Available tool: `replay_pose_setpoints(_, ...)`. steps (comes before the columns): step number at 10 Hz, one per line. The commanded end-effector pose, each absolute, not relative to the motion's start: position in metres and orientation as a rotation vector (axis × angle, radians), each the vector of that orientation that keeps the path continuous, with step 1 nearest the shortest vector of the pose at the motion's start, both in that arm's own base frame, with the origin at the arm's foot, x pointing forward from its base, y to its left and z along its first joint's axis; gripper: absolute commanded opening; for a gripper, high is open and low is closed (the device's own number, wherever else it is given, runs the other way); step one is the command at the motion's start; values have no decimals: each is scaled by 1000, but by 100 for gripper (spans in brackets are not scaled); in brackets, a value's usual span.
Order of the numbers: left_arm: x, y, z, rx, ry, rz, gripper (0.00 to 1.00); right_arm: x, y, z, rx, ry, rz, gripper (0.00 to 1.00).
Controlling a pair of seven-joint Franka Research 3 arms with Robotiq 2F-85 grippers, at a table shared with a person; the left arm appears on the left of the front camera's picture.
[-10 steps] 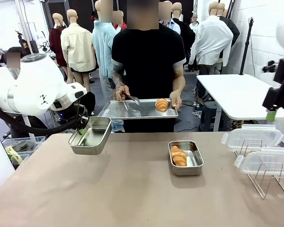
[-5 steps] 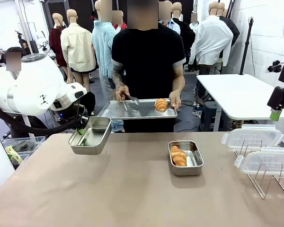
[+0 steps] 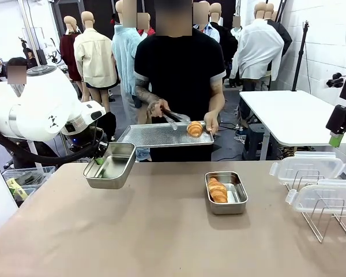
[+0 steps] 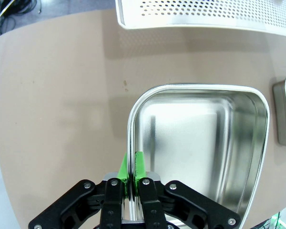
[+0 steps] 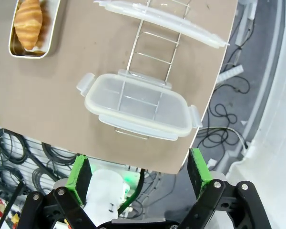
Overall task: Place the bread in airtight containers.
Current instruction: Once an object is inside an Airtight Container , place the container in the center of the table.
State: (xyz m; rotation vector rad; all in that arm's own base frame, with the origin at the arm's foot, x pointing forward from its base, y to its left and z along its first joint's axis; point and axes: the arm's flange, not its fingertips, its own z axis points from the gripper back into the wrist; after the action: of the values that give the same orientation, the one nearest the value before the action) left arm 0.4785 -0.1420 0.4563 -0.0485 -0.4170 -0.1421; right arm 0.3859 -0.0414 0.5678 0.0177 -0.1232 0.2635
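1. Worktop (image 3: 161, 236), left side: left end effector (image 4: 132, 164) is clamped on the rim of the empty container (image 3: 111, 166).
2. Middle: person's tongs (image 3: 174, 117) are at the croissant (image 3: 195, 128) on the tray (image 3: 144, 137). Next move is probably to steady the container for the drop.
3. Right: second croissant (image 3: 217, 190) is boxed in the filled container (image 3: 237, 199). Right end effector (image 5: 139, 169) is open over the lids (image 3: 308, 167).

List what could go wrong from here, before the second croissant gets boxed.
1. The left claw pinches just one rim of the empty steel container and holds it tilted. It may slip or twist when bread lands in it.
2. The person's tongs reach toward the croissant on the perforated tray. A drop from there could miss the tilted container.
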Motion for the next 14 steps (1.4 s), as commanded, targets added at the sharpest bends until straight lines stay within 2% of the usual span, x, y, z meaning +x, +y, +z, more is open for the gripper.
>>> replay_pose_setpoints(1,479,-140,459,-53,-430,-148,0,384,-40,566,10,-118,243,100)
replay_pose_setpoints(14,479,-140,459,-53,-430,-148,0,384,-40,566,10,-118,243,100)
